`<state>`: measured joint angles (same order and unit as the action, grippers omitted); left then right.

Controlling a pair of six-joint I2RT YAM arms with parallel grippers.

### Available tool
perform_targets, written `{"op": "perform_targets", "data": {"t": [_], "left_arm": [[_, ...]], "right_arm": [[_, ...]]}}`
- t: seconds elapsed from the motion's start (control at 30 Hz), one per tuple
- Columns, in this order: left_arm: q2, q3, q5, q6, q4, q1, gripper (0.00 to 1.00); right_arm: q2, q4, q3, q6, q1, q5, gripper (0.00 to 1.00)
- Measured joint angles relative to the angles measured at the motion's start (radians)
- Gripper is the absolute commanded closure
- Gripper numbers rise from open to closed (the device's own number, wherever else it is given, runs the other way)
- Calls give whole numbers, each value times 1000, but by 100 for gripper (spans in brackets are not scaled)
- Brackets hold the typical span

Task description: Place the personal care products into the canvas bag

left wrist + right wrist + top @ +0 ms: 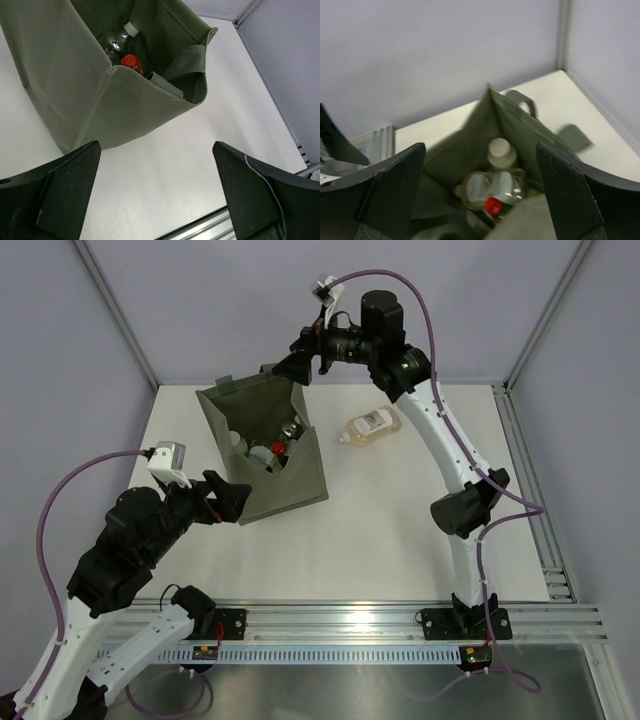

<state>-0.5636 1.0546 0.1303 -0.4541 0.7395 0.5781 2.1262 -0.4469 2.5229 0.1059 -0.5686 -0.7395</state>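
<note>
With my left gripper (155, 150) and right gripper (481, 150) both spread and empty, one amber bottle (372, 427) lies flat on the table right of the canvas bag (290, 490); it looks light, stiff, maybe slick, so I'd pinch its narrow edges mid-body.

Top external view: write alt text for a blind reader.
An open olive canvas bag holding several bottles stands on a table, with one amber bottle lying outside it to the right. The right gripper hangs open above the bag's far edge; the left gripper, open, sits by its near corner.
</note>
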Motion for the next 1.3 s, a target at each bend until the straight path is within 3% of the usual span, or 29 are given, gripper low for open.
{"op": "perform_targets", "data": {"t": [0.23, 0.4, 0.57, 0.63, 0.77, 0.97, 1.3], "left_arm": [[100, -59, 11, 2, 8, 0, 1], [151, -87, 24, 22, 11, 0, 1], [156, -102, 24, 67, 7, 0, 1], [156, -108, 24, 80, 0, 0, 1], [155, -125, 24, 91, -16, 0, 1], [155, -151, 24, 88, -23, 0, 1], [153, -161, 41, 88, -24, 0, 1]], "right_arm": [[-22, -209, -147, -176, 242, 154, 1], [66, -541, -182, -755, 336, 234, 1], [78, -660, -392, -1335, 355, 274, 0], [109, -705, -366, -1478, 371, 269, 1], [232, -794, -154, -1709, 395, 219, 1], [315, -763, -99, -1842, 370, 196, 0], [503, -671, -4, -1822, 314, 213, 0]]}}
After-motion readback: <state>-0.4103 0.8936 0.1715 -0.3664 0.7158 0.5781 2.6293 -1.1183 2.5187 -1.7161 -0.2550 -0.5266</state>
